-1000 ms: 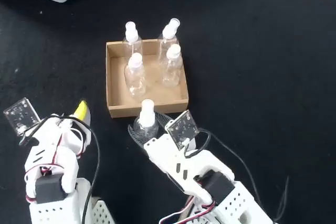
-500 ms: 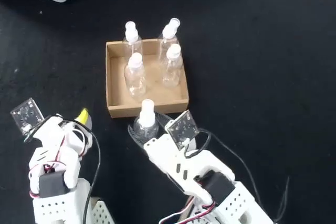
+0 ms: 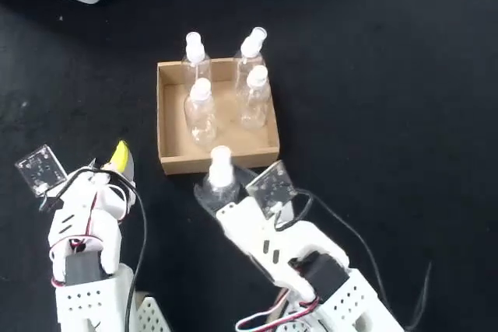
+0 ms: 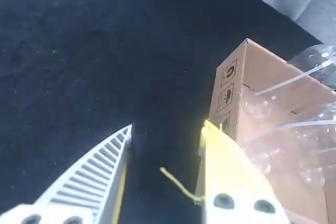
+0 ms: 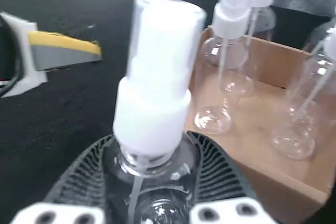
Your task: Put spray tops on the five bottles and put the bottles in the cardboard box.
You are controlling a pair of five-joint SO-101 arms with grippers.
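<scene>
At the near edge of the black cloth-covered table [image 3: 389, 114], the right gripper [image 5: 153, 179] is closed around the shoulder of the fifth clear plastic bottle with a white spray top [image 3: 219, 175], holding it upright just outside the near wall of the open brown cardboard box [image 3: 179, 162]. Four matching clear bottles with white spray tops [image 3: 201, 110] stand inside the box, clustered toward its far and right portions, so the bare floor lies mainly along the near and left sides. The left gripper [image 4: 167, 129], with one yellow finger, hangs empty with its jaws apart near the box's near left corner. The remaining step appears to be lifting the held bottle over the near wall and setting it down. Several hazards follow from this layout. If the bottle is not raised enough, its base may catch the cardboard rim and push the light box or tip the bottle within the jaws. If it is lowered too far in, the bottle or the gripper may strike the nearest standing bottles, which look empty and easily toppled. The smooth round body may also rotate or slip in the grip. Whether the spray top is fully tightened cannot be judged.
</scene>
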